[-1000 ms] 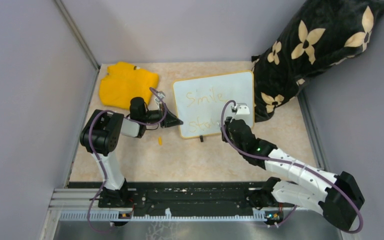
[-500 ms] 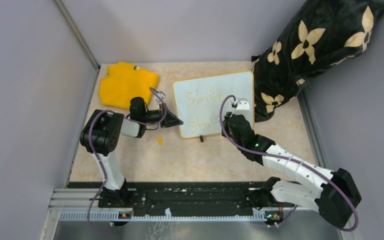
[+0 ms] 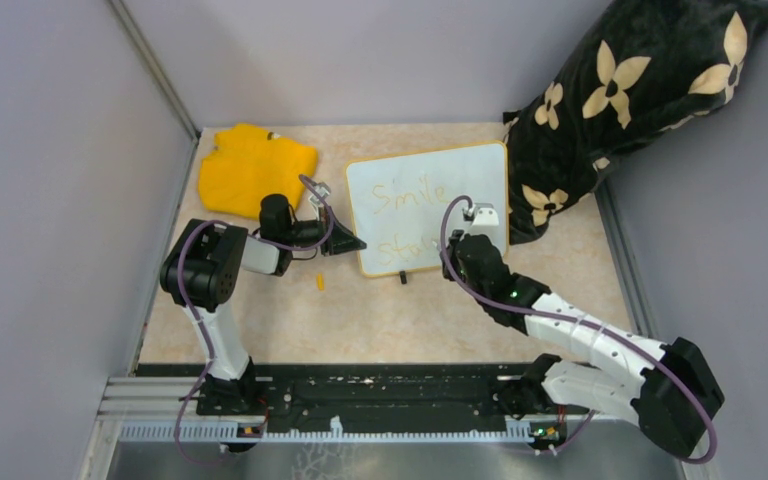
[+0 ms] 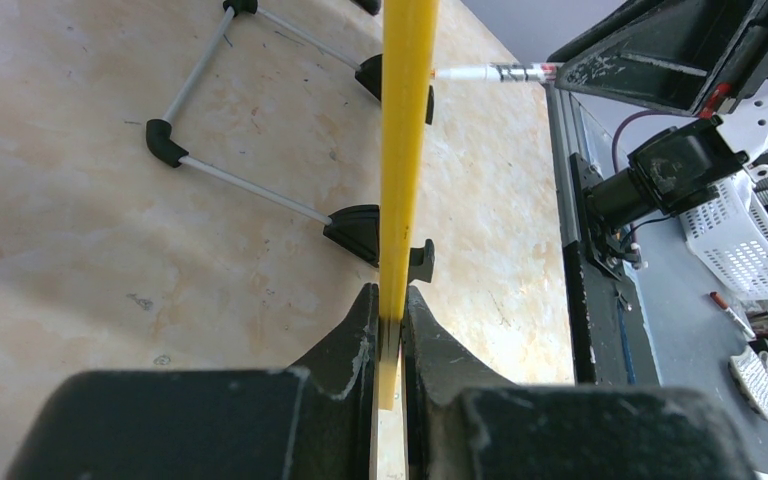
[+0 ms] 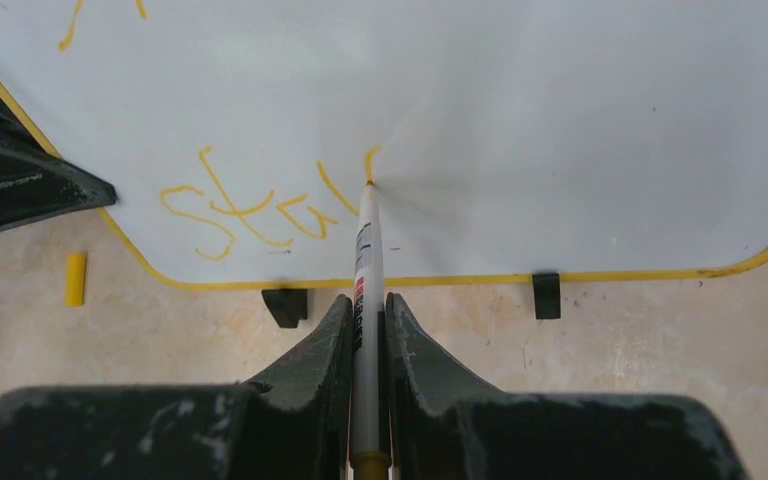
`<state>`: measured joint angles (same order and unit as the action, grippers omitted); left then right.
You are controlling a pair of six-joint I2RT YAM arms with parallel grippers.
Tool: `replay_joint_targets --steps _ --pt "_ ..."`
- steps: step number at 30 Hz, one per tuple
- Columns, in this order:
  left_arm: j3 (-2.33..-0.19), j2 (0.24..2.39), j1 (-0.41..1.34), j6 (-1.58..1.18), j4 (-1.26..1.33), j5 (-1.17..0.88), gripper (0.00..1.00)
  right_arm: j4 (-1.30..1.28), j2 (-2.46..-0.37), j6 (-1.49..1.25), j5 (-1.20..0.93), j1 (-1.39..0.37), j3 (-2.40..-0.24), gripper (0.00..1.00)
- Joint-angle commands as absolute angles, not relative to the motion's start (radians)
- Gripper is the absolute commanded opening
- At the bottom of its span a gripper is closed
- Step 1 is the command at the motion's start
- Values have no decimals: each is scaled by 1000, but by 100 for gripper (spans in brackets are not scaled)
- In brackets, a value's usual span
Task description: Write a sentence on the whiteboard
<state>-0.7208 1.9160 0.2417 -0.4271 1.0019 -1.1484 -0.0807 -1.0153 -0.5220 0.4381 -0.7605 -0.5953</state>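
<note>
Over the last second the right arm point(image 3: 570, 325) has swung its elbow slightly leftward and shifted its wrist a touch at the lower line of writing. The left arm point(image 3: 220, 270) has not moved.

The small glossy white whiteboard with a thin yellow rim point(image 3: 465, 170) stands propped on black clip feet mid-way across the pale marbled worktop point(image 3: 410, 325). The left jaws are nearly closed, pinching the board's left edge to steady it. The right jaws are clamped narrowly on a slim white marker point(image 5: 364, 262), whose tip touches the board.

Of the thin yellow-orange handwritten sentence point(image 5: 250, 207), "Smile" is finished on the upper line. Below it, "Sta" is written and the next letter is only half formed. Much of the board to the right of the tip is blank, so I judge there is more to write. A small yellow cap point(image 5: 76, 278) lies on the worktop just beside the board's lower-left corner.
</note>
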Motion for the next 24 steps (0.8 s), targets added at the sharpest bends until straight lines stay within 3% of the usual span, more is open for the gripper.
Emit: replay_joint_targets --steps 1,18,24 --pt "-725 1927 249 -416 934 -1117 0 -54 -992 -553 411 -749 -554 0" --pt "-724 1926 248 -413 931 -1118 0 80 -1069 -614 243 -770 -509 0" --pt "-726 1925 249 -412 930 -1117 0 -36 -947 -572 339 -768 -560 0"
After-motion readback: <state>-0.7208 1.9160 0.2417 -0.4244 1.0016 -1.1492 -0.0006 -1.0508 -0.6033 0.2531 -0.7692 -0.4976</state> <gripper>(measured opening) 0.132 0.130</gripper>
